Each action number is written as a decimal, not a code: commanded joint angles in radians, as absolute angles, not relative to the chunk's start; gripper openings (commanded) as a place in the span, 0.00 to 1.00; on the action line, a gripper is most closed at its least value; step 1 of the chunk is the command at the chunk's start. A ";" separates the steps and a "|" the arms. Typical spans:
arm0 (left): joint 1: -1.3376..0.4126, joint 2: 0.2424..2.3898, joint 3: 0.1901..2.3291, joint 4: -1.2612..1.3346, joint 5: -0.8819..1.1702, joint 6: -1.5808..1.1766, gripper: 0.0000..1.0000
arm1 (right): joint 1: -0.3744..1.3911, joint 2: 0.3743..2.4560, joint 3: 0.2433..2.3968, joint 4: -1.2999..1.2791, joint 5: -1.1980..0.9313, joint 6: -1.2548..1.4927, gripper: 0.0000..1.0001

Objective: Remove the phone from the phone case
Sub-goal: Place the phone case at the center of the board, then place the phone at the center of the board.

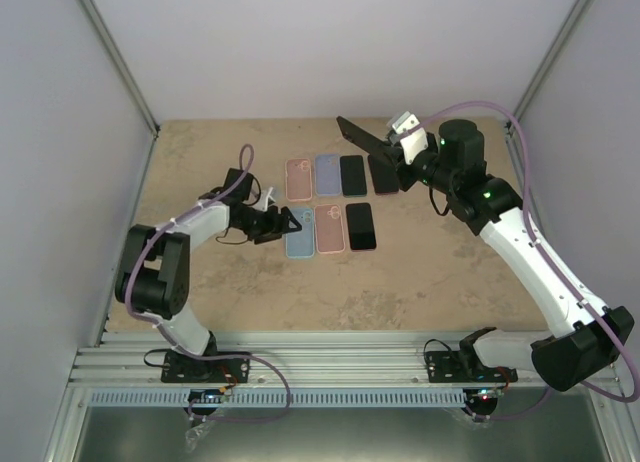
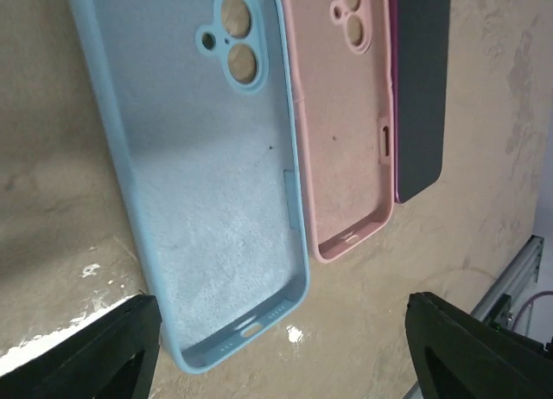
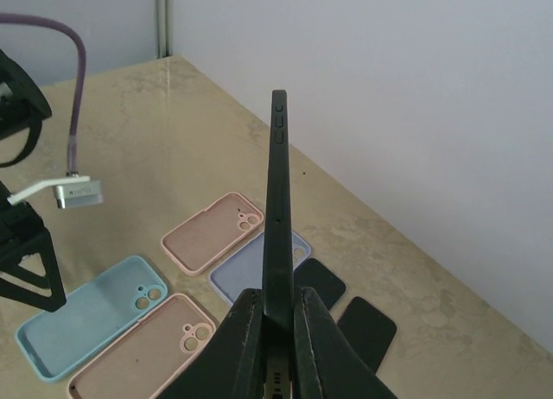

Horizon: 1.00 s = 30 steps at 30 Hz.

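Pinching the thin dark rectangular phone [image 3: 278, 200] edge-on in the right gripper [image 3: 276, 317], jaws narrow and clamped on its lower end, side buttons up top. Holding it off the beige stone-pattern table [image 1: 420, 292], toward 1 o'clock of the layout in the top view, well apart from every case. Looks bare, but can't rule out a thin shell from these views.

Hovering the left gripper [image 2: 281, 308] wide and empty, just over the bottom end of the light blue silicone phone case [image 2: 207, 183]. Showing that case hollow, open side up, flat on the table. Sitting just beside it at 3 o'clock: an empty pink silicone case [image 2: 341, 114], then a dark phone with a magenta rim [image 2: 419, 79].

Reads as extraction done, put-down pending. Counting the near row: two hollow cases, one phone, and a gap at 3 o'clock of the magenta-rimmed phone.

Next: rotate the right wrist to bring the phone flat, lower into that gap, open only once it rests on the table. Keep the left arm parked out of the path.
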<state>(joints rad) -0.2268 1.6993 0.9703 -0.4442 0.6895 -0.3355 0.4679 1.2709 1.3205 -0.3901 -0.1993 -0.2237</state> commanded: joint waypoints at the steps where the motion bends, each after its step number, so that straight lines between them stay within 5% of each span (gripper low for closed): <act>1: -0.223 1.610 0.968 -0.472 0.615 -0.311 0.81 | 0.472 1.276 1.341 -0.339 -0.209 -0.242 0.01; 12: -0.222 1.395 1.110 -0.416 0.632 -0.357 0.87 | 0.515 1.272 1.407 -0.377 -0.085 -0.476 0.01; 20: -0.222 1.301 1.176 -0.093 0.781 -0.735 0.88 | 0.657 1.251 1.401 -0.326 0.166 -0.680 0.01; 30: -0.223 1.236 1.048 0.381 0.719 -1.229 0.88 | 0.863 1.267 1.347 -0.050 0.449 -0.940 0.01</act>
<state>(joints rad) -0.2268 1.2552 1.1023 0.1608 0.7383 -1.0008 0.8284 1.2762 1.3449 -0.2531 0.3069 -0.8196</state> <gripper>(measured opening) 0.888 0.076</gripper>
